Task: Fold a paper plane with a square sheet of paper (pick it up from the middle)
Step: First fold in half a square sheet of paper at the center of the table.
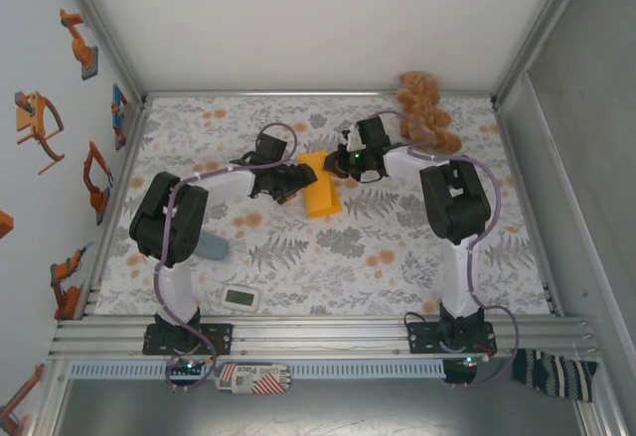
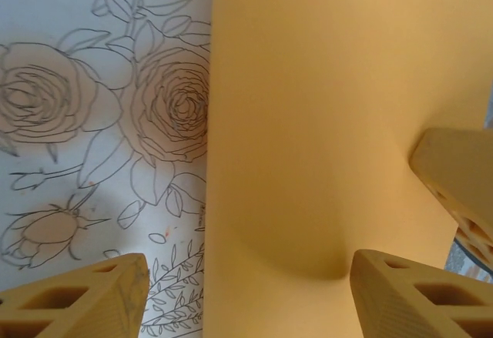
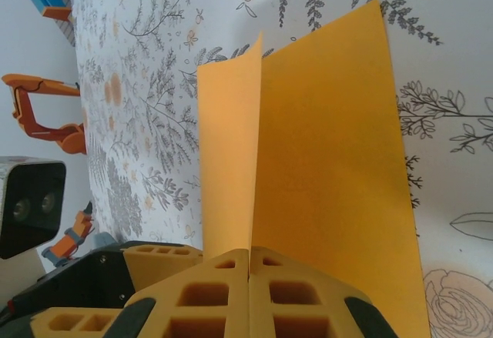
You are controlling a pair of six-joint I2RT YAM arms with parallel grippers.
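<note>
The thin, bright orange square sheet of paper (image 1: 322,196) is lying mid-table (image 1: 397,247), toward the far edge, one flap standing up. The right gripper (image 3: 249,255) is pinching that flap. The left gripper (image 2: 250,265) is straddling the sheet's edge, jaws spread.

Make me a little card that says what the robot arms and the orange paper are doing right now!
square sheet of paper: orange, partly folded, one flap standing up
right gripper: shut, pinching the paper at the flap's free edge
left gripper: open, straddling the paper's edge, one finger over the cloth, one over the paper
plush toy: tan-brown, far right corner, nobody touching it
cloth: flowery, covers the table
</note>
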